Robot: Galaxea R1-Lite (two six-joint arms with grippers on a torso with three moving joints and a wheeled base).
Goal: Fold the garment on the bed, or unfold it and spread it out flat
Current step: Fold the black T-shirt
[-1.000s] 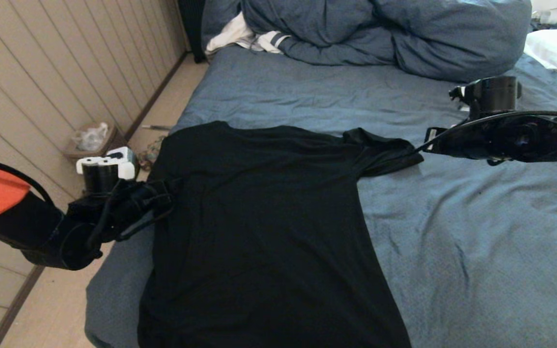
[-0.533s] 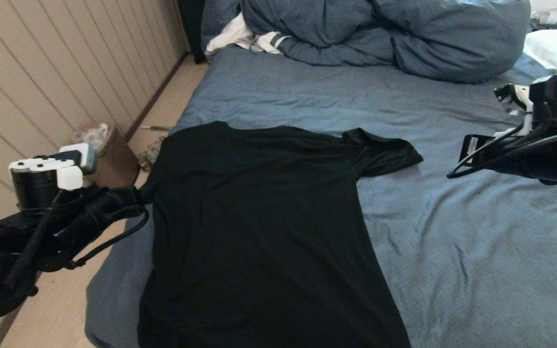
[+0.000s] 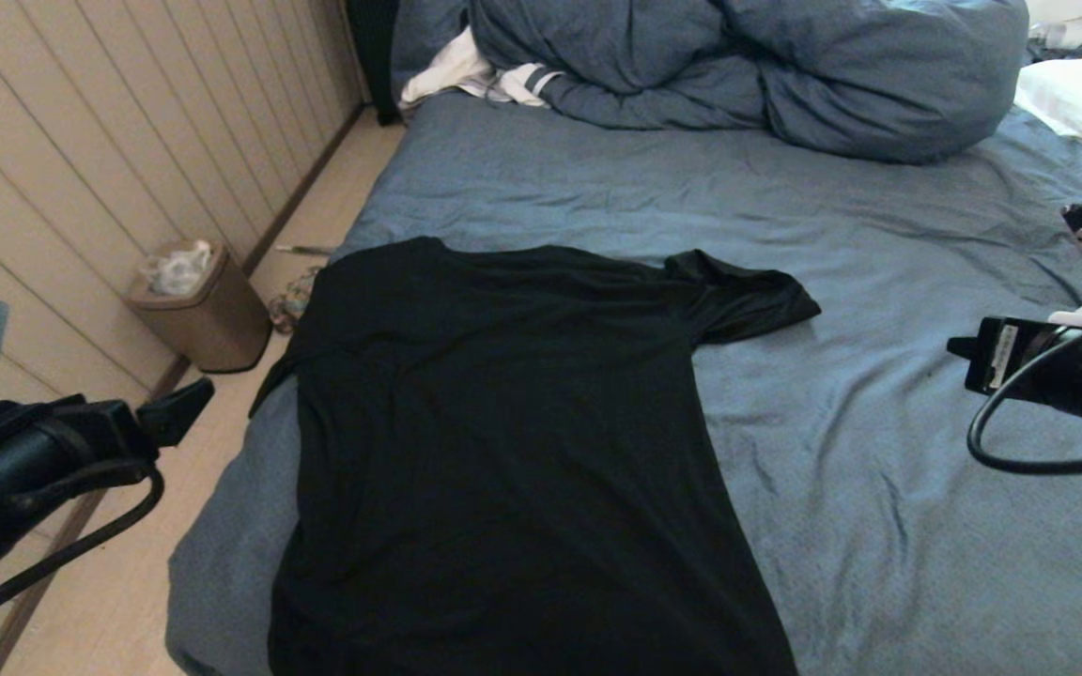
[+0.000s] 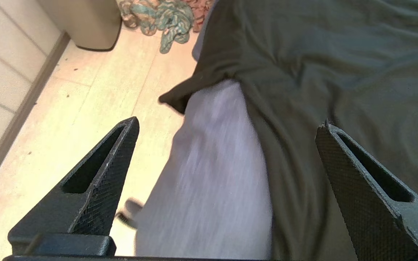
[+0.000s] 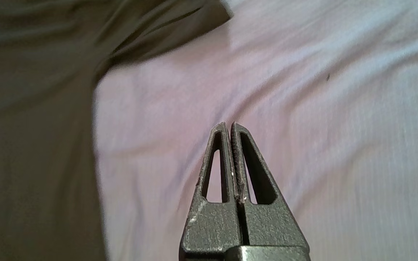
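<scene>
A: Nearest us, where's the black short-sleeved T-shirt (image 3: pixel 503 451) from each hand?

B: It lies flat, plain side up, on the wrinkled slate-blue bed (image 3: pixel 879 488), long axis running away from the robot. The left gripper (image 4: pixel 227 166), fingers spread wide and empty, hangs off the bed's edge just beside the near sleeve.

A: And the right gripper (image 5: pixel 229 127)?

B: Pressed shut, empty, over bare sheet. The far sleeve probably lies farther from it, so the left looks nearer.

garment (image 3: pixel 503 451) hem cut off at head view's bottom edge | right gripper (image 5: pixel 229 125) fingertips inside head view | bed (image 5: pixel 303 90) blurred
</scene>
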